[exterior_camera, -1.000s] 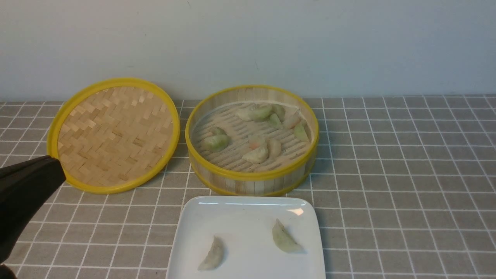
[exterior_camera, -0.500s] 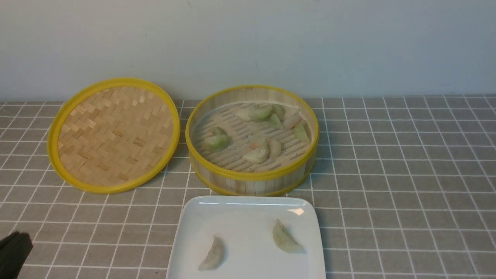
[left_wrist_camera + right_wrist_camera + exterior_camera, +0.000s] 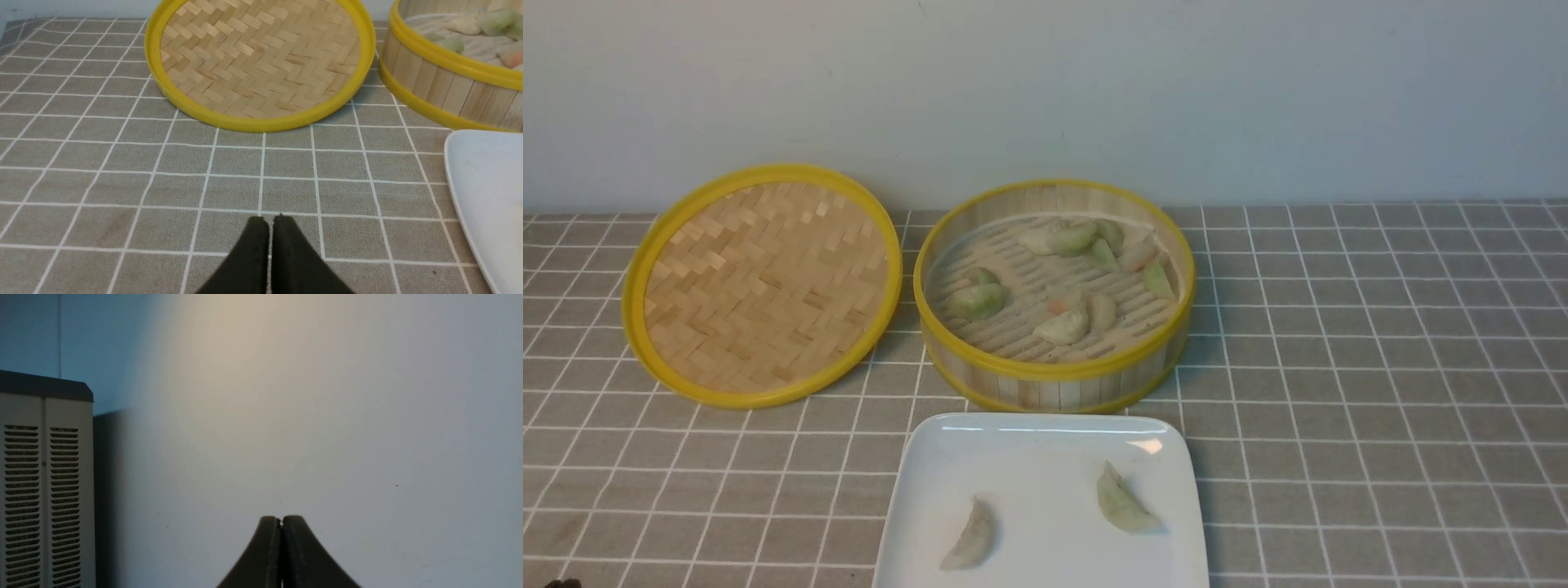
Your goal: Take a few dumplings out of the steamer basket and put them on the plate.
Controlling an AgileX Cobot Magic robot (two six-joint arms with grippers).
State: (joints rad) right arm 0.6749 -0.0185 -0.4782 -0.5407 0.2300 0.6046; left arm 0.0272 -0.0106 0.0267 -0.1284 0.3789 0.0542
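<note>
Two dumplings are lying on the plate [image 3: 1045, 457] right now — one [image 3: 969, 536] toward its near-left, one [image 3: 1125, 501] toward its right, well apart from each other. The plate is sitting at the near edge of the counter [image 3: 1356, 392], just in front of the steamer basket [image 3: 1054, 371], which is standing open with a good number of dumplings [image 3: 1062, 282] lying on its slatted floor: a cluster at the far side, a green pair at the left, a few near the middle. The woven lid [image 3: 761, 282] is leaning against the wall to the left of the basket.

So "a few" is looking partly met — two across, and I am judging that one or two more may be wanted, though the job could arguably be counted as done.

The left claw [image 3: 270, 222] is hovering low over bare counter near the lid, its jaws pressed together and pinching nothing. The right claw [image 3: 281, 522] is pointing at a blank wall beside a vented cabinet [image 3: 41, 486], jaws likewise pressed together, carrying nothing.

With both claws idle, a fresh reach into the basket would be needed for any further dumpling.
</note>
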